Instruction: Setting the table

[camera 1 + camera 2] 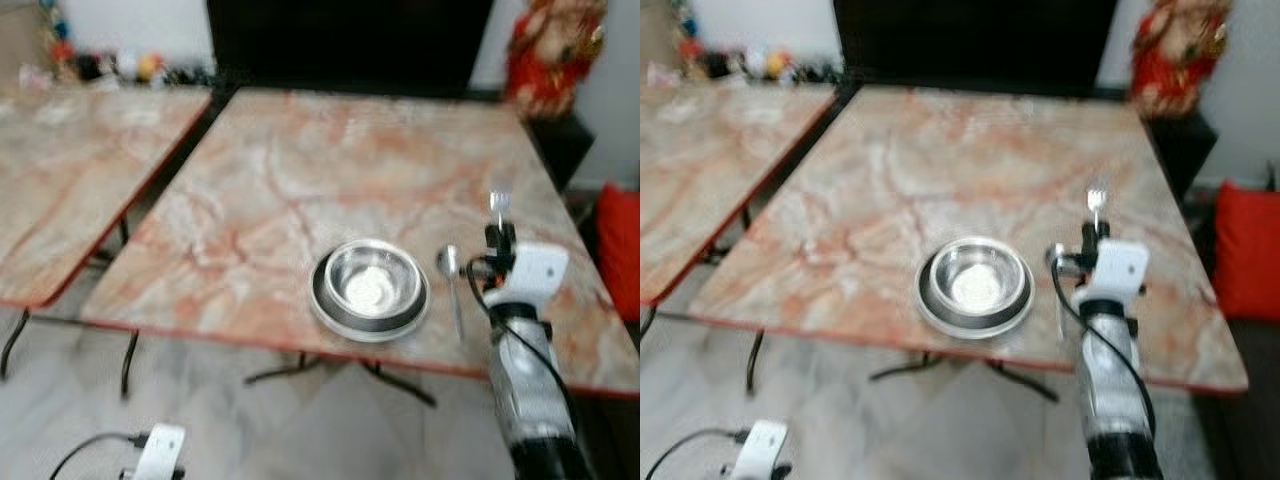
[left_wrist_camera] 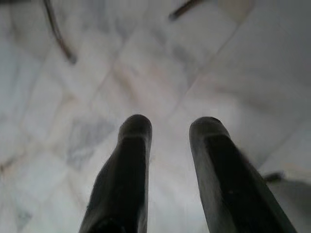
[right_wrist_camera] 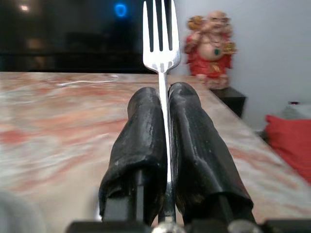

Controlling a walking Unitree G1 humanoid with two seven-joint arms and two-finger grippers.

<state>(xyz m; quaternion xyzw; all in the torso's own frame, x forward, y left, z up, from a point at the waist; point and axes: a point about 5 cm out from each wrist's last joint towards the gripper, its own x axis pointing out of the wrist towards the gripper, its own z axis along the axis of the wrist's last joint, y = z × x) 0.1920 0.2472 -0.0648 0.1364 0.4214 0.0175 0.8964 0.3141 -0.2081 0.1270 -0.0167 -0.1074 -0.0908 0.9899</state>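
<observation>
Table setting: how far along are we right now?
Done: the steel bowl sits on its plate near the table's front edge, and a spoon lies just right of it. In hand: the right gripper clamps a fork about level, tines forward. Left: placing the fork. The left gripper hangs open, idle.

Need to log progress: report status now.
Right gripper shut on silver fork, over marble table. Left gripper open, idle. Steel bowl on plate, spoon beside. Nothing blocking.

Home dining room: marble-pattern folding tables (image 1: 300, 170), Buddha figurine (image 3: 210, 47), red cushion (image 1: 1245, 250).
</observation>
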